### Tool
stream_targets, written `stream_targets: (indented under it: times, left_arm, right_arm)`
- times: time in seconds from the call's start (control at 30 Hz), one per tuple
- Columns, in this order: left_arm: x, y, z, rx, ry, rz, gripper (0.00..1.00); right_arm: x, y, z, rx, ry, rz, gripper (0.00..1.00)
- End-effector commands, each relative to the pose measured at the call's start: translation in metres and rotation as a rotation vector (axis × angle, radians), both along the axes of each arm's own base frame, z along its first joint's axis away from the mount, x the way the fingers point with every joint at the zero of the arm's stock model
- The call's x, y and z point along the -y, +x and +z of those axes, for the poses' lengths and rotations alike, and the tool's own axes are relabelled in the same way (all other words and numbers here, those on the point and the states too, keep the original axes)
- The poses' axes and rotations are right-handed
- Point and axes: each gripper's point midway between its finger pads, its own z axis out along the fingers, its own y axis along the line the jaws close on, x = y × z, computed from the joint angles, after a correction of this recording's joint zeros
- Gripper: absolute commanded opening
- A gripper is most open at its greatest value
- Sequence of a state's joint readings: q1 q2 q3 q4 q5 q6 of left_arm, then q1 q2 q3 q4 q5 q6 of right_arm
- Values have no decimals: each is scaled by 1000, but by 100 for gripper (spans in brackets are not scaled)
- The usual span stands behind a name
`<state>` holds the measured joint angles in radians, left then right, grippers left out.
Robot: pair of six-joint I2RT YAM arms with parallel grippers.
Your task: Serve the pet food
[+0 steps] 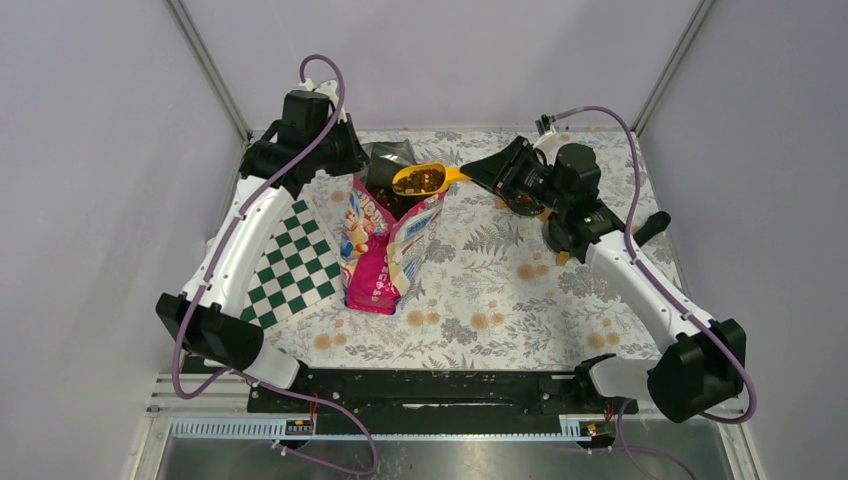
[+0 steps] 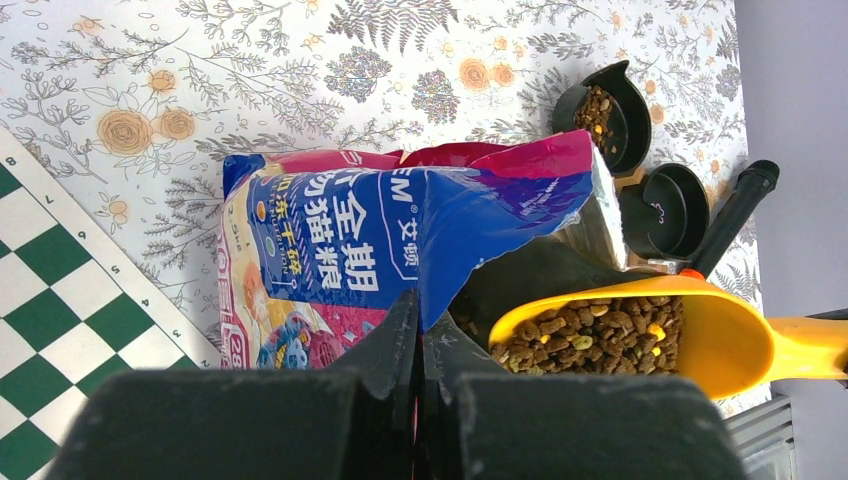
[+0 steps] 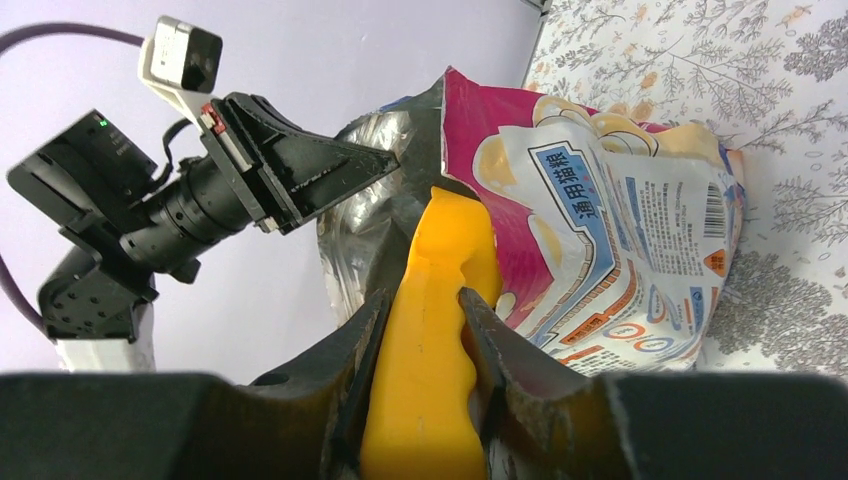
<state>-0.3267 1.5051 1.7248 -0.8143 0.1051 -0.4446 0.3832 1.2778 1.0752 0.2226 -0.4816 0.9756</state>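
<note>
The pet food (image 1: 420,181) is brown kibble filling an orange scoop (image 1: 432,178), held level above the open mouth of the pink-blue-white bag (image 1: 385,250). My right gripper (image 1: 480,172) is shut on the scoop's handle (image 3: 450,240); its fingers (image 3: 355,350) clamp both sides of it. My left gripper (image 1: 358,165) is shut on the bag's torn top edge (image 2: 440,280) and holds the bag open and upright. The left wrist view shows the kibble (image 2: 600,335) in the scoop (image 2: 735,345), and more kibble in a black bowl (image 2: 603,115).
A second black bowl (image 2: 665,210), empty, sits beside the filled one on the floral cloth (image 1: 500,290). A green-and-white chessboard mat (image 1: 295,265) lies left of the bag. Grey walls close in the table at the back and sides.
</note>
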Motion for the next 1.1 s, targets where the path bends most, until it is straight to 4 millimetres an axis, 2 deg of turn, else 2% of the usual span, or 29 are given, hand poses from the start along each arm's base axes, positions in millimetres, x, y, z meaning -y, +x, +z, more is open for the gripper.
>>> stream_targets:
  times: [0.0,0.2,0.33,0.43,0.5,0.6,0.77,1.07]
  left_arm:
    - [-3,7,74,253,-88,1,0]
    - [-8,6,67,231,-93,11,0]
    - [-9,6,63,216,-103,14,0]
    - [-9,7,62,211,-109,16,0]
    - [-8,7,62,209,-113,12,0]
    - [-7,8,60,205,-115,9,0]
    - [-6,9,61,208,-117,1,0]
    - [-4,10,65,215,-123,-8,0]
  right_arm:
    - [10,1,40,41,129,-69,0]
    - [11,4,33,-102,197,-99,0]
    - [14,5,11,-246,140,-140,0]
    - [16,7,9,-239,104,-153,0]
    - [14,7,20,-163,112,-131,0]
    - [9,2,43,46,123,-63,0]
    - [3,-12,65,329,70,18,0]
    - [-2,-19,67,548,-21,54,0]
